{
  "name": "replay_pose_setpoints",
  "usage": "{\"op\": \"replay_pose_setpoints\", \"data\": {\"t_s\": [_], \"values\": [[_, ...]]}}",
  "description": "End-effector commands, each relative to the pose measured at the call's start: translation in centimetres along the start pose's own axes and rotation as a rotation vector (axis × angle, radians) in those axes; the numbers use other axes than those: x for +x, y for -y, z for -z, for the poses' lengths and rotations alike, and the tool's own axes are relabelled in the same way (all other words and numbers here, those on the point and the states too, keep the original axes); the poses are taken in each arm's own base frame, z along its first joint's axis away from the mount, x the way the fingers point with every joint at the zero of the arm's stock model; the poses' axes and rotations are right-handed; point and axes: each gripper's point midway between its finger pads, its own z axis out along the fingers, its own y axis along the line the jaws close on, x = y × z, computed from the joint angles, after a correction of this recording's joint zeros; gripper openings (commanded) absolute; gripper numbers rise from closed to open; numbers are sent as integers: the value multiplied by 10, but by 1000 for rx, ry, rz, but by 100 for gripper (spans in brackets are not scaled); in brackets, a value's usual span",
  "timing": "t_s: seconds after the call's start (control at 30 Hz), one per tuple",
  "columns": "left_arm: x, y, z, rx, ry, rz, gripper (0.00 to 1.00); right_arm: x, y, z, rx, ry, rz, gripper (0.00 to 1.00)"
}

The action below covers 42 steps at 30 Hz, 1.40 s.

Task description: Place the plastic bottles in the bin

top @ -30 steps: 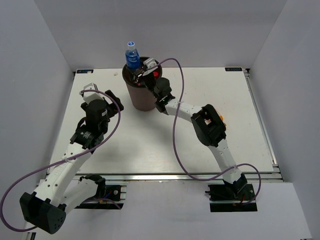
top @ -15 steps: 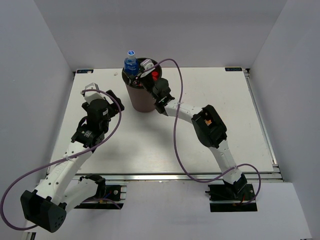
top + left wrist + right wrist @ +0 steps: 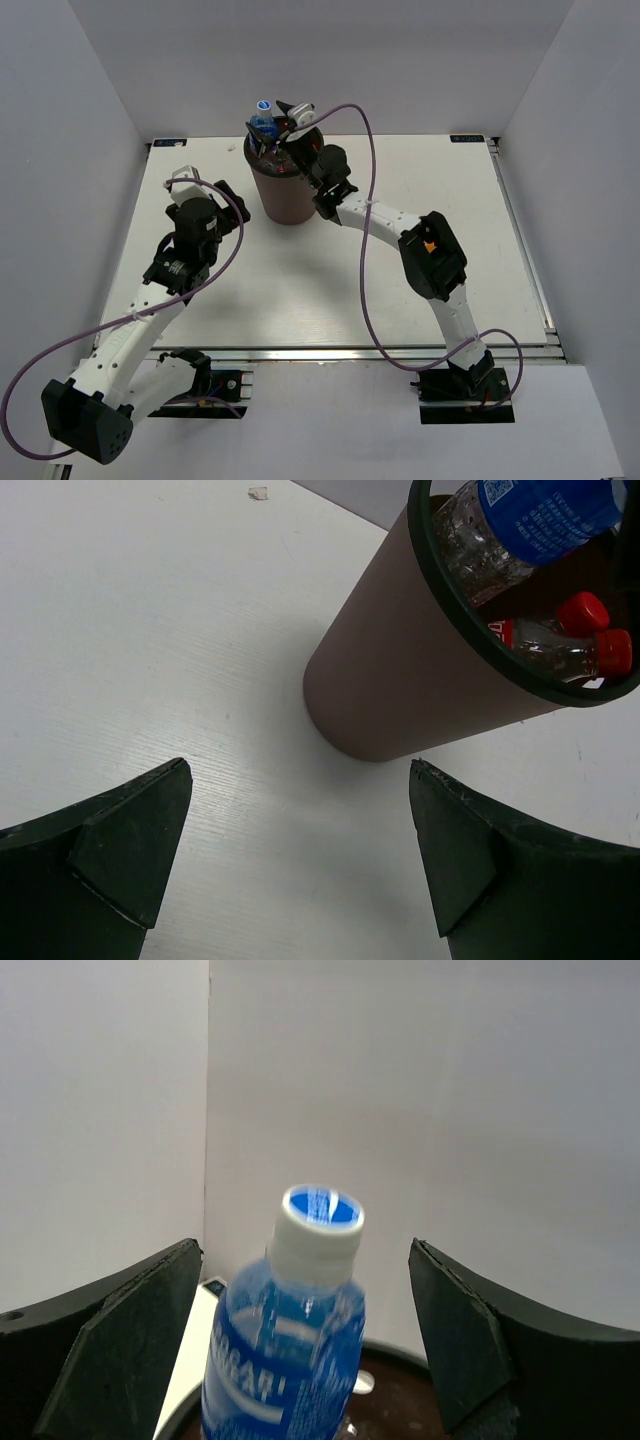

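At far left of the top view, left gripper point(image 3: 300, 770) hangs well above the white table point(image 3: 420, 230), jaws spread wide, nothing between them, aimed at the bin point(image 3: 400, 690); looks parked to keep out of the other arm's way. Small scrap point(image 3: 258, 493) lies on the table beyond it, well apart. Bin stands upright at the far middle of the table. Blue-label bottle point(image 3: 290, 1350) stands in it, leaning toward the left rim, neck and white cap above the rim, probably propped on the bottles below. Two red-capped bottles point(image 3: 583, 612) lie deeper inside; orange ones not visible. Right gripper point(image 3: 290, 115) sits over the left part of the bin, jaws spread wide, bottle between them but touching neither pad, so it pinches nothing. Tall bottle may tip out; bin looks crowded. Purple cable point(image 3: 360, 250) loops over the right arm, near the bin, not snagging. No bottle shows on the table.
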Motion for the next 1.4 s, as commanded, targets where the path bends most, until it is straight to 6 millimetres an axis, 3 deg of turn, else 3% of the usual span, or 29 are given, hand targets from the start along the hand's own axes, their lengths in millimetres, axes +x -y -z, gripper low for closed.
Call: {"op": "replay_pose_setpoints", "data": {"t_s": [0.0, 0.27, 0.37, 0.4, 0.5, 0.53, 0.6, 0.67, 0.77, 0.83, 0.9, 1.03, 1.13, 1.17, 1.2, 1.27, 1.37], "values": [[-6, 5, 2, 20, 9, 7, 98, -58, 12, -18, 30, 108, 19, 89], [-7, 3, 3, 15, 16, 7, 98, -42, 4, -40, -7, 84, 23, 86], [-8, 4, 4, 16, 18, 8, 98, -34, 5, -38, 3, 73, 14, 62], [-8, 3, 4, 14, 19, 10, 98, -32, 7, -37, 11, 66, 14, 49], [-7, 3, 3, 15, 17, 8, 98, -22, 9, -31, 30, 34, 20, 35], [-6, 3, 3, 15, 14, 6, 98, -9, 10, -25, 34, 2, 22, 32], [-6, 3, 2, 13, 12, 6, 98, -6, 8, -19, 32, -19, 18, 18], [-5, 2, 2, 10, 10, 5, 98, 15, 5, -6, 23, -83, 9, 4], [-5, 2, 2, 12, 11, 6, 98, 35, 1, 7, 11, -145, 11, 1], [-4, 3, 2, 16, 9, 6, 98, 40, 2, 13, 12, -167, 6, 3], [-4, 3, 1, 12, 8, 6, 98, 43, -2, 24, -2, -171, 4, 14], [-2, 4, 0, 16, 0, 4, 98, 45, -4, 19, -20, -212, 18, 21], [-2, 4, 1, 16, -3, 5, 98, 39, -3, 17, -25, -200, 26, 43], [-1, 4, 1, 16, -3, 5, 98, 37, -2, 17, -24, -199, 26, 61], [-2, 4, 1, 16, 0, 7, 98, 29, -2, 12, -21, -184, 26, 69], [-3, 5, 1, 21, -1, 9, 98, 27, 4, 7, -8, -217, 43, 82], [-3, 9, 1, 39, -6, 15, 98, -7, 10, -8, 0, -170, 50, 89]]}}
